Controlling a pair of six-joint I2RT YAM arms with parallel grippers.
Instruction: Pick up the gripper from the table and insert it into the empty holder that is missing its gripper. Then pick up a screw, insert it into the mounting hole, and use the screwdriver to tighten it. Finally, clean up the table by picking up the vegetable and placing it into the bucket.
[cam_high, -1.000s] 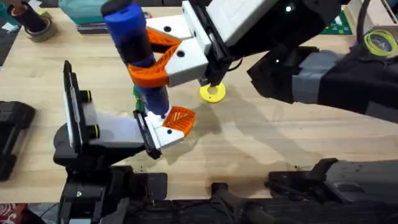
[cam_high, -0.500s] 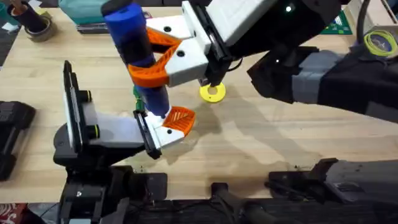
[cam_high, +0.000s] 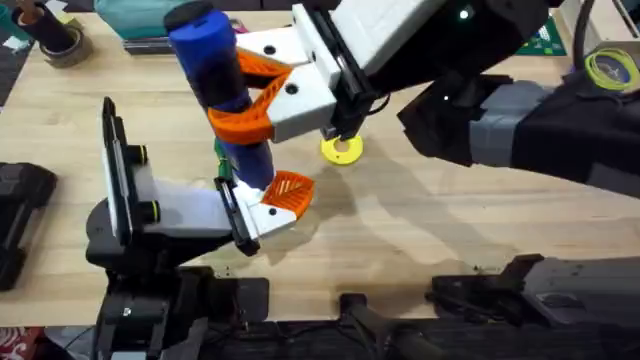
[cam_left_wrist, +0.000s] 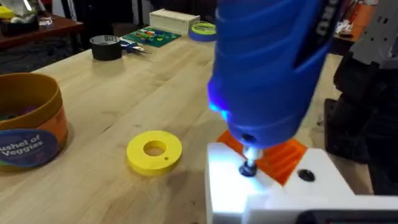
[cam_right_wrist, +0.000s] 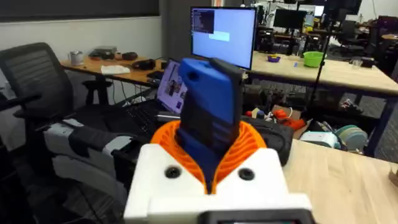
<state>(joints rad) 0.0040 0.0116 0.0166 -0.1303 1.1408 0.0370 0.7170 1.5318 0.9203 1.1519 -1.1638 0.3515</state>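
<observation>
Item: my right claw (cam_high: 262, 92), orange ribbed pads clamped on the blue screwdriver (cam_high: 218, 75). Held near upright so the thin tip bears straight down on the screw (cam_left_wrist: 248, 168); a blue-white light glows at the nose in the left wrist view, so I judge the tightening step to be in hand.

Item: my left claw (cam_high: 268, 205), lying low over the surface (cam_high: 400, 240), its white finger block turned up as the work face. I cannot tell how far apart its fingers stand. It is placed so to hold the mounting hole steady under the driver.

Item: the gripper (cam_high: 291, 189), an orange ribbed wedge, seated in the holder (cam_left_wrist: 261, 193) just beside the screw; a second dark hole shows close by on the white block.

Item: flat yellow ring (cam_high: 342, 149), on the surface just past the claws, untouched.

Item: the bucket (cam_left_wrist: 28, 121), orange-brown with a blue band, near the yellow ring in the left wrist view, awaiting the vegetable.
</observation>
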